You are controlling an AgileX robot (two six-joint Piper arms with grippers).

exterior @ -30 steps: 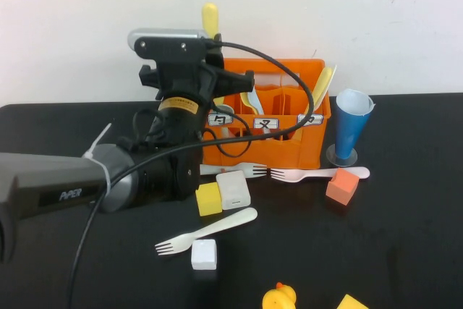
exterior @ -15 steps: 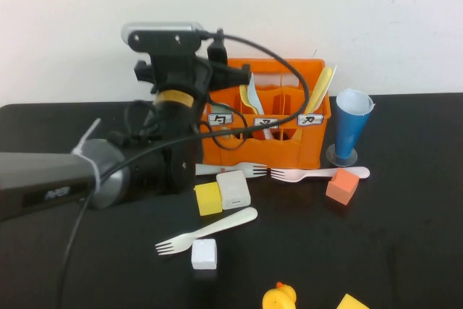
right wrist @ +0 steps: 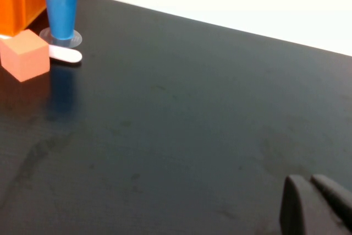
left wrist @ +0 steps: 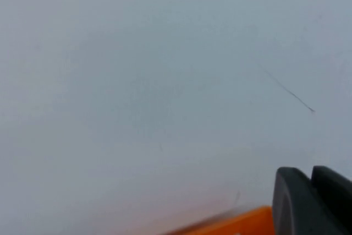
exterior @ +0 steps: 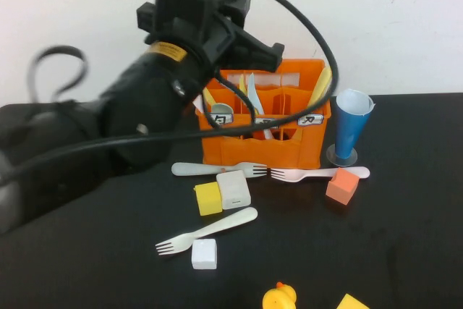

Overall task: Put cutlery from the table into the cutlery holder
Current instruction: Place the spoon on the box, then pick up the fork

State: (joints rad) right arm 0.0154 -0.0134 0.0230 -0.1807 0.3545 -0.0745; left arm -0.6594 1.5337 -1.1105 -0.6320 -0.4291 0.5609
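The orange cutlery holder (exterior: 289,146) stands at the back of the black table (exterior: 376,251), and its top edge shows in the left wrist view (left wrist: 231,225). It holds yellow spoons (exterior: 321,86) and pale pieces; a yellow handle (exterior: 208,98) leans in its left compartment. Three forks lie on the table: a pale one (exterior: 213,169), a whitish one (exterior: 318,174) and a cream one (exterior: 210,231). My left gripper (exterior: 260,48) (left wrist: 312,202) is raised above the holder's left side, shut and empty. My right gripper (right wrist: 314,208) is shut and empty, low over bare table.
A blue paper cup (exterior: 349,128) (right wrist: 61,4) stands right of the holder, with an orange cube (exterior: 341,186) (right wrist: 25,54) in front of it. A yellow cube (exterior: 207,198), two white cubes (exterior: 233,189) (exterior: 204,254) and a yellow duck (exterior: 278,298) lie among the forks.
My left arm has risen and swung up over the holder. The yellow spoon that stood up out of the gripper is gone from it; a yellow handle now shows in the holder's left compartment.
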